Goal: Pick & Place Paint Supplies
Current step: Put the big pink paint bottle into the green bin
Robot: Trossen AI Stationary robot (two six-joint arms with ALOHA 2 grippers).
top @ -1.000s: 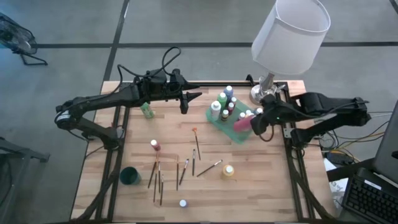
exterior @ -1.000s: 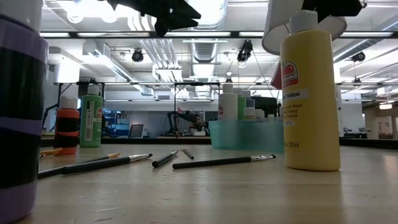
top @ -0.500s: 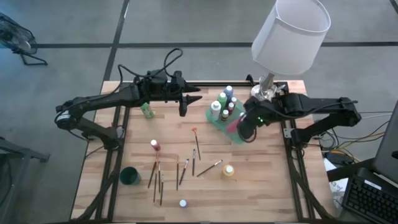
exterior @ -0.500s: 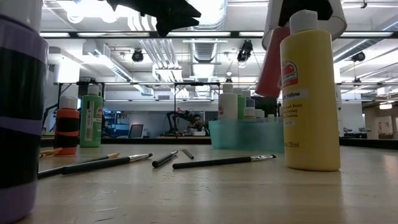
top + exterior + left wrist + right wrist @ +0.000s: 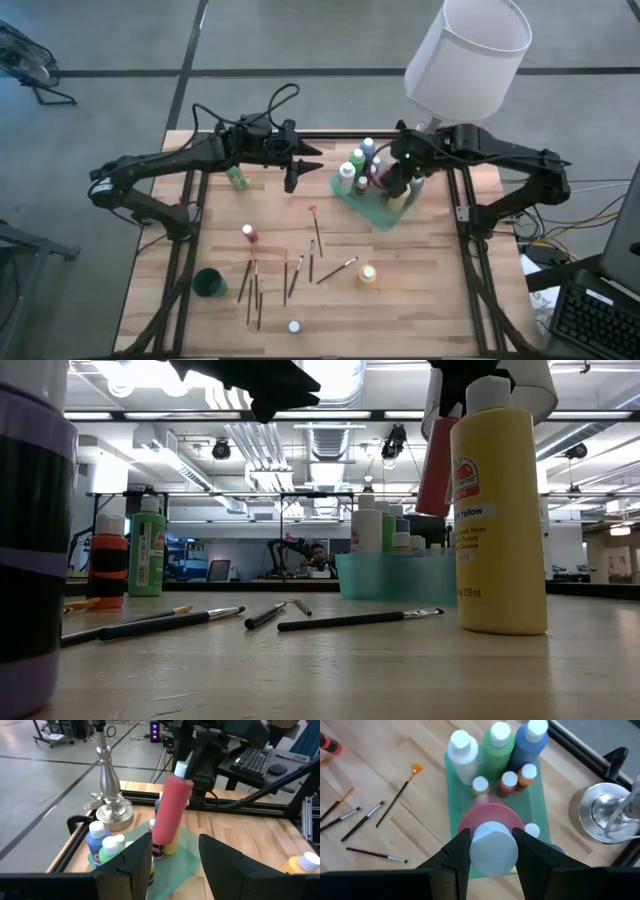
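A pink paint bottle (image 5: 169,812) with a white cap hangs tilted over the translucent green tray (image 5: 372,207), and my right gripper (image 5: 393,185) is shut on it. White (image 5: 462,751), green (image 5: 497,747) and blue (image 5: 530,745) bottles and some small ones stand in the tray. On the table are a green bottle (image 5: 237,177), a red bottle (image 5: 249,233), a yellow bottle (image 5: 367,274) and several brushes (image 5: 290,275). My left gripper (image 5: 312,162) hovers open left of the tray, with nothing between its fingers. My right gripper pinches the pink bottle's white cap (image 5: 492,851) between its two fingers (image 5: 456,855), one on each side. The fingers come from above, slanting down. The bottle hangs below them, tilted, with its bottom (image 5: 161,836) clear above the tray.
A lamp with a white shade (image 5: 467,52) and a metal base (image 5: 424,150) stands at the far right corner, close behind the tray. A dark green cup (image 5: 209,282) is near the front left. A small white-capped bottle (image 5: 294,327) stands at the near edge.
My right gripper has carried the pink bottle from the tray's right near corner toward the table's left and far edge, over the tray. The bottle has swung from lying nearly level to hanging more upright. The gripper stays shut on the cap.
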